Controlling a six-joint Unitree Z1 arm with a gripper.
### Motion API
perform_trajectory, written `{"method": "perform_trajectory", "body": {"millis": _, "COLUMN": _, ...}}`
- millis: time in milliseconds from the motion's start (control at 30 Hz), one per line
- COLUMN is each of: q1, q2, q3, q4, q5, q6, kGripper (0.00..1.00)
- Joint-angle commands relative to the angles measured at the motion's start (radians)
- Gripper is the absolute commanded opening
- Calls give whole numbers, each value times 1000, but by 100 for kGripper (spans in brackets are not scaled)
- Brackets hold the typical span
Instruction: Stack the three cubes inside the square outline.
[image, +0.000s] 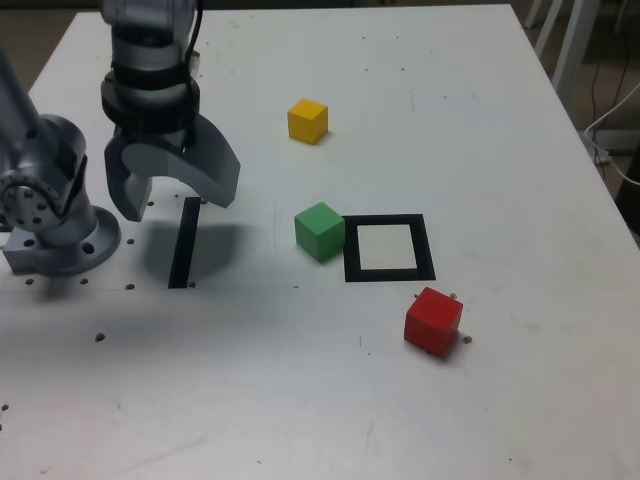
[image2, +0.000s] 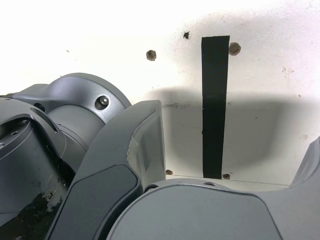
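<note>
Three cubes lie apart on the white table. The green cube (image: 320, 231) touches the left side of the square outline (image: 389, 248) in the exterior view. The yellow cube (image: 307, 120) rests farther back. The red cube (image: 433, 320) sits in front of the outline, near its right corner. Nothing is inside the outline. My gripper (image: 176, 203) hangs open and empty above the table at the exterior view's left, well away from all cubes. In the wrist view my gripper (image2: 235, 135) straddles a black strip (image2: 215, 105), and no cube shows.
A straight black strip (image: 184, 242) lies on the table under the gripper. The arm's round base (image: 55, 235) stands at the exterior view's left edge. The table's right edge (image: 590, 150) runs close to chair legs and cables.
</note>
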Motion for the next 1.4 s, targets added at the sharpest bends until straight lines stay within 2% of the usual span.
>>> {"method": "perform_trajectory", "body": {"millis": 0, "q1": -2, "q2": 4, "q3": 1, "q4": 3, "q5": 0, "q6": 0, "kGripper": 100}}
{"method": "perform_trajectory", "body": {"millis": 1367, "q1": -2, "q2": 21, "q3": -10, "q4": -6, "q5": -18, "q6": 0, "kGripper": 100}}
